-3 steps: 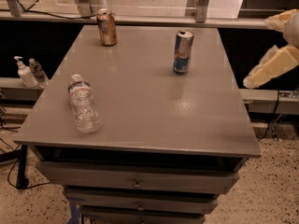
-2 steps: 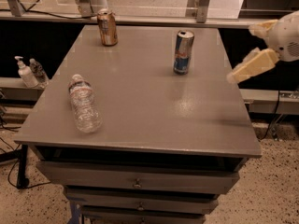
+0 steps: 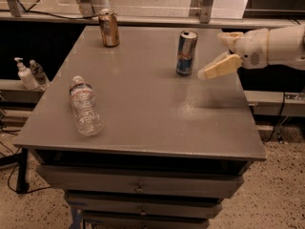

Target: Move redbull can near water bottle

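Observation:
The redbull can [image 3: 186,53] stands upright on the grey table [image 3: 143,104], toward the back right. The water bottle [image 3: 86,106] lies on its side near the table's front left. My gripper [image 3: 223,51] reaches in from the right, just right of the can and apart from it, above the table. It is open and empty, with one finger [image 3: 220,67] low and pointing at the can and the other higher behind.
A brown-gold can [image 3: 109,28] stands at the table's back left. A white pump bottle [image 3: 23,74] and a small clear bottle [image 3: 39,72] sit on a ledge to the left. Drawers run below the table front.
My gripper has moved left from beyond the table's right edge to close beside the redbull can. The cans and the bottle have not moved.

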Tool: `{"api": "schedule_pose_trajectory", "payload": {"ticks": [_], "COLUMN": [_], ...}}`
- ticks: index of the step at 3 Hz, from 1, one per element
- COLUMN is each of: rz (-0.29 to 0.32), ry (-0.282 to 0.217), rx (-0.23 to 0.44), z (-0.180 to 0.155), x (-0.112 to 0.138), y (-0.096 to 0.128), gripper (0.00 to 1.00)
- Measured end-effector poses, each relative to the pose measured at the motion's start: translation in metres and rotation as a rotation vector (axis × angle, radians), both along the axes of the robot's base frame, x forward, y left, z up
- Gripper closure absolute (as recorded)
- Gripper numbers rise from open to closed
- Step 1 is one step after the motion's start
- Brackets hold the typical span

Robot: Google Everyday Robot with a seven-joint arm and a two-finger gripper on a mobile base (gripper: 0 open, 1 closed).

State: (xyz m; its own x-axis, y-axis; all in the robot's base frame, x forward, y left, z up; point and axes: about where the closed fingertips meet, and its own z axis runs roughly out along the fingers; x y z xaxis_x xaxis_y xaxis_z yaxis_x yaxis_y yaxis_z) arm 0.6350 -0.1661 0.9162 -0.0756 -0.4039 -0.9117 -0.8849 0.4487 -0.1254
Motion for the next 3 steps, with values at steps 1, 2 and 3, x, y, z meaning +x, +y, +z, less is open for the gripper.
{"api": "schedule_pose_trajectory", "payload": {"ticks": [1,2,3], "rz": [0.063,0.115,0.132], "ry": [-0.026,-0.044,-0.056], "rx": [0.119,0.187,0.204], "z": [-0.001,-0.003,-0.01], "x": [0.016,0.025,0.034], "y": [0.033,0.063,0.08], "gripper": [0.0,0.0,0.17]}}
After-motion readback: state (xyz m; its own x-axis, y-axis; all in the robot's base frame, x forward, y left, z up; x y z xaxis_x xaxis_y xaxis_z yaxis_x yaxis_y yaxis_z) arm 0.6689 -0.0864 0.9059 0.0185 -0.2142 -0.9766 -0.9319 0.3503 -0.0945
